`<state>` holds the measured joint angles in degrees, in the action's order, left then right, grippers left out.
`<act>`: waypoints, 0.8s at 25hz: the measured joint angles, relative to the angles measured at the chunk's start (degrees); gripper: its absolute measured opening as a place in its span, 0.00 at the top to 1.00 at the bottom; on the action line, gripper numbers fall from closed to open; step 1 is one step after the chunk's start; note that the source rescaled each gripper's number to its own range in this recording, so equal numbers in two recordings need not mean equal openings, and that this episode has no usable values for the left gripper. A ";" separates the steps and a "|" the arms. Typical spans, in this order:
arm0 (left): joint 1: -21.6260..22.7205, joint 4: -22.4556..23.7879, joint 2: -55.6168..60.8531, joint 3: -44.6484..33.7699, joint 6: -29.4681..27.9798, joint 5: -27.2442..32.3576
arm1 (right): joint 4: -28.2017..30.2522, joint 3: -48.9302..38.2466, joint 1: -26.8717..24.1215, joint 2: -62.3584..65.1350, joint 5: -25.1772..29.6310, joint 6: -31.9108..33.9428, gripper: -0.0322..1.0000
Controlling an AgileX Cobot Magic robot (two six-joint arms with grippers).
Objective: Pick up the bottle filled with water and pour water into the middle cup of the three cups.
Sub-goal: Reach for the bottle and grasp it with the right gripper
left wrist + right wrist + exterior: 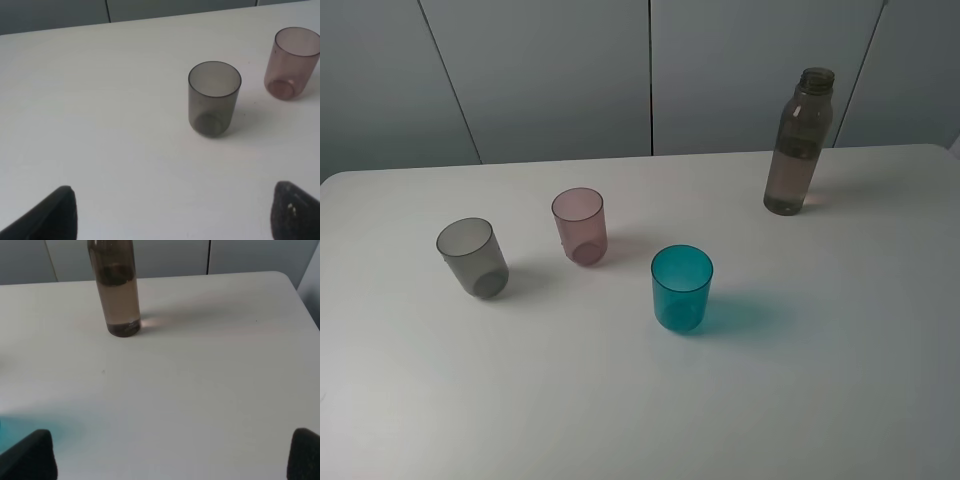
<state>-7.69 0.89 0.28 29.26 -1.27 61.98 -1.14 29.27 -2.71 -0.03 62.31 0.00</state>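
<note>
White table, grey panels behind, and the right claw hangs wide and empty, the bottle upright well ahead of it, off its centreline. Now the left claw gapes too, nothing held. Danger: that bottle is tall and capless, so a skewed approach could knock it over, spilling the water before the middle cup, well away from the right claw, gets any

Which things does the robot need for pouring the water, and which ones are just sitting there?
Needed: the bottle, the water in it, the pink middle cup.
Just sitting there: the grey cup, the teal cup.
</note>
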 joint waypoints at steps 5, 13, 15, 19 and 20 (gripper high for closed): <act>0.00 0.00 0.00 0.00 0.00 0.00 | 0.00 0.00 0.00 0.00 0.00 0.00 0.00; 0.00 0.00 0.00 0.00 0.00 0.00 | 0.00 0.00 0.00 0.00 0.00 0.00 0.00; 0.00 0.00 0.00 0.00 0.00 0.00 | 0.00 0.00 0.00 0.00 0.00 0.00 0.00; 0.00 0.00 0.00 0.00 0.00 0.00 | 0.00 0.00 0.00 0.00 0.00 0.00 0.00; 0.00 0.00 0.00 0.00 0.00 0.00 | 0.00 0.00 0.00 0.00 0.00 0.00 0.00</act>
<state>-7.69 0.89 0.28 29.26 -1.27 61.98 -1.14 29.27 -2.71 -0.03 62.31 0.00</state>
